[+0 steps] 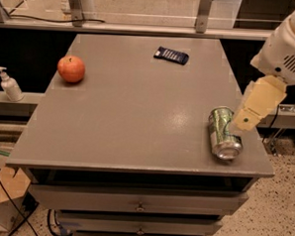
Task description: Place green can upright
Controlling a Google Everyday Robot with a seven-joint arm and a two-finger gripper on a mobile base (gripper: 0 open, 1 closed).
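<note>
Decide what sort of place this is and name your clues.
Probably a robot test lab or workshop: a grey drawer cabinet on speckled floor, loose cables around it, and the gripper at its right edge, beside the green can lying on its side.

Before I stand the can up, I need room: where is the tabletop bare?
The widest bare patch of the table is its middle, between the apple at left, the dark packet at back and the green can lying at right. Front left is bare. Front right is crowded: the gripper hangs beside the can.
</note>
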